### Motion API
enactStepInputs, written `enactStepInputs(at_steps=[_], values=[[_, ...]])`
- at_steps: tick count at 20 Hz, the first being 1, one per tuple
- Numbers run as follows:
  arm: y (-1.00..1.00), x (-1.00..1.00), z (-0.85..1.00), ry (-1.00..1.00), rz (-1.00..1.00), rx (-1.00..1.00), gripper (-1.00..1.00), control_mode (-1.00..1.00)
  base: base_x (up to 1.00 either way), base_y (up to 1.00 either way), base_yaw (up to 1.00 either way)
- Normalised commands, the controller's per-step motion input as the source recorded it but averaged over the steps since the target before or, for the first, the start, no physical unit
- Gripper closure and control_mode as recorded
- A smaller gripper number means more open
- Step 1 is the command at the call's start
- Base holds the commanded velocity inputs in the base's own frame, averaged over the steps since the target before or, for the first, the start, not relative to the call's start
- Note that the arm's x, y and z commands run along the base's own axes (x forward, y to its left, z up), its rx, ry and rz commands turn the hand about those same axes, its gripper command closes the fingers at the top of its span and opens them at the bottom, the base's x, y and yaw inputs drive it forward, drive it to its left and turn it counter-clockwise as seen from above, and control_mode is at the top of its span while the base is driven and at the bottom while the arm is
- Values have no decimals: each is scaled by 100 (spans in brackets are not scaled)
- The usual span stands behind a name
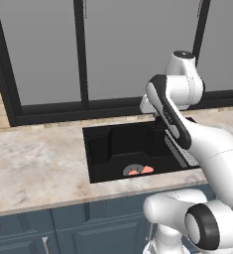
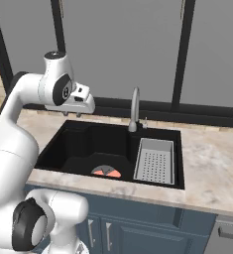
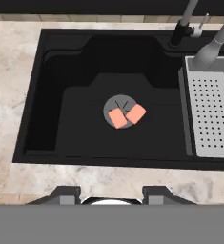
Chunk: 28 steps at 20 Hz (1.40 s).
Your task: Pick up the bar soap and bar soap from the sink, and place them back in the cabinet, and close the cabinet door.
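So the two bar soaps [image 3: 127,116] are both sitting on the round grey drain [image 3: 120,110] in the middle of the sink [image 3: 75,119], side by side and pretty much touching at a corner, each a bit skewed. You can spot them as a small orange patch on the drain from the left base view [image 1: 139,170] and the right base view [image 2: 109,172] too.

The end effector [image 3: 111,193] hangs well above the sink, over its near edge, looking down into the basin. Its two dark fingertips [image 3: 66,194] are spread wide apart with nothing between them, and it's not touching anything.

Relative to the sink: the grey perforated draining tray [image 2: 155,161] sits in its right side, the faucet [image 2: 134,110] stands at the back rim just behind that tray, and the marbled table [image 1: 33,168] wraps all around it.
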Motion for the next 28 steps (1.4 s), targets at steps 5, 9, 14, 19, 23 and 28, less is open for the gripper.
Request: enactStepInputs(at_steps=[5, 9, 14, 19, 23, 28], values=[[0, 2, 0, 0, 0, 0, -100, -100, 0, 0, 0], [0, 17, 0, 2, 0, 0, -100, -100, 0, 0, 0], [0, 26, 0, 7, 0, 1, -100, -100, 0, 0, 0], [-3, 18, 0, 8, 0, 0, -100, -100, 0, 0, 0], [-7, 21, 0, 8, 0, 0, -100, -100, 0, 0, 0], [-4, 24, 0, 2, 0, 0, -100, -100, 0, 0, 0]])
